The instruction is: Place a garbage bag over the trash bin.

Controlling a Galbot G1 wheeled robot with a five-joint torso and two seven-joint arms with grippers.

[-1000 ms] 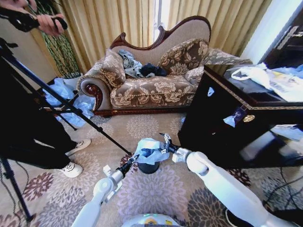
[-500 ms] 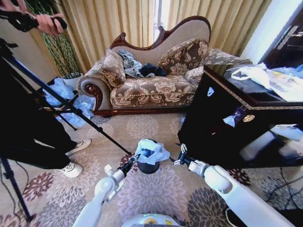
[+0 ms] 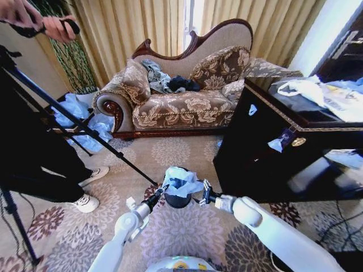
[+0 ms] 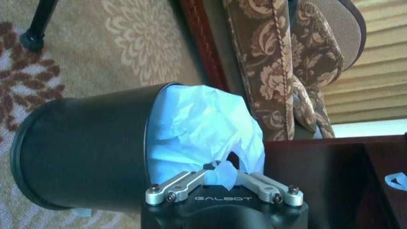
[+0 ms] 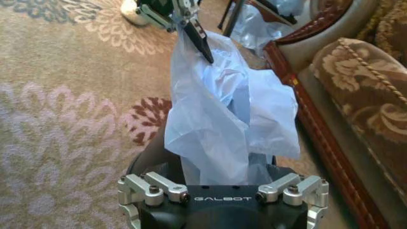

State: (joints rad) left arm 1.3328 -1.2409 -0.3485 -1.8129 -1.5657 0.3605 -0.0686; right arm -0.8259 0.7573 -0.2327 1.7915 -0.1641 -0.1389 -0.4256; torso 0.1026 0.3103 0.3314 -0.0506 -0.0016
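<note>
The small black trash bin (image 3: 177,200) stands on the patterned carpet in front of me. The pale blue garbage bag (image 3: 182,182) is bunched over its mouth, part inside and part sticking up above the rim. My left gripper (image 3: 158,196) is at the bin's left side, shut on an edge of the garbage bag (image 4: 202,125); the left wrist view has the pinch (image 4: 222,172) right beside the bin (image 4: 83,152). My right gripper (image 3: 203,193) is just right of the bin, open, its fingers (image 5: 130,192) spread wide short of the bag (image 5: 222,114).
A glossy black cabinet (image 3: 266,153) stands close on the right, with a white printed bag (image 3: 309,90) on top. A sofa (image 3: 181,102) is behind the bin. A tripod leg (image 3: 91,133) and a person's legs stand to the left, near a heap of blue plastic (image 3: 76,110).
My right gripper moved away from the bag's top, swung out to the right, and has come back close to the bin's right side. The left gripper has kept its hold.
</note>
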